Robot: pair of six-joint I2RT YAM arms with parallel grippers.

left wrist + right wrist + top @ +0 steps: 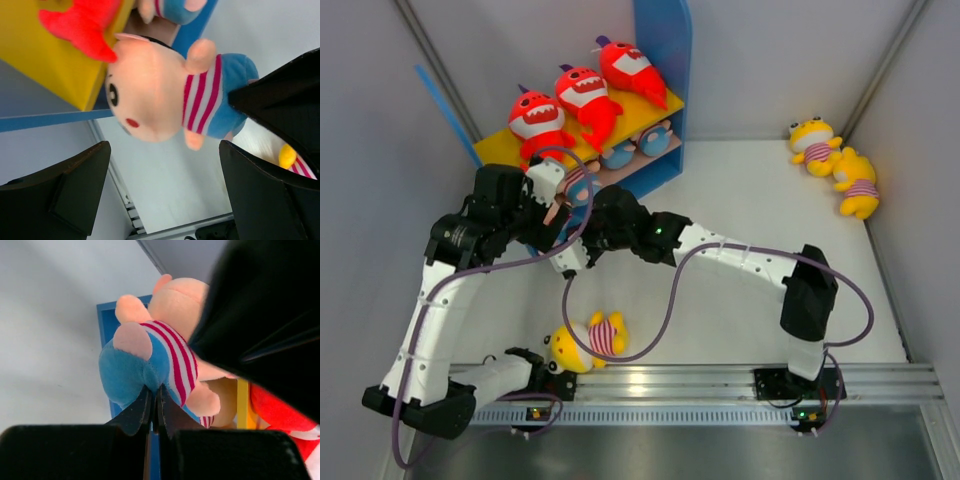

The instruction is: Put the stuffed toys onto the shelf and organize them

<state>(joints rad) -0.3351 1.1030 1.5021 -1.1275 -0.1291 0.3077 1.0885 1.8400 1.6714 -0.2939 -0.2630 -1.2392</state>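
Doll at shelf lower tier's near corner in top view, arms crowded. L wrist: left gripper spread wide, empty, doll just ahead. R wrist: right gripper pinched on doll's blue seat only; thin hold, could slip.

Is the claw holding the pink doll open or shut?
Shut: the right gripper pinches the pink doll by its blue bottom, fingers nearly touching.

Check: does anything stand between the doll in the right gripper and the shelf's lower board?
Nothing visible does. The pink doll hangs beside the shelf; the open left gripper faces it, apart.
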